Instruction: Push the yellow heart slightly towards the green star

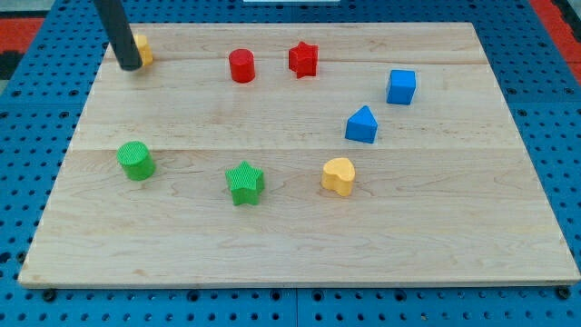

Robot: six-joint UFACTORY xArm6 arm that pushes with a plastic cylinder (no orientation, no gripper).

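The yellow heart (339, 175) lies a little below the board's middle, right of centre. The green star (244, 182) lies to its left, about a hundred pixels away, at nearly the same height. My tip (130, 66) is far off at the view's top left, touching or just in front of a yellow block (142, 47) that the rod partly hides. The rod comes down from the top edge.
A green cylinder (136, 160) stands at the left. A red cylinder (241, 65) and a red star (303, 59) sit near the top. A blue cube (400, 86) and a blue wedge-shaped block (361, 124) sit at the right. The wooden board (300, 245) lies on a blue pegboard.
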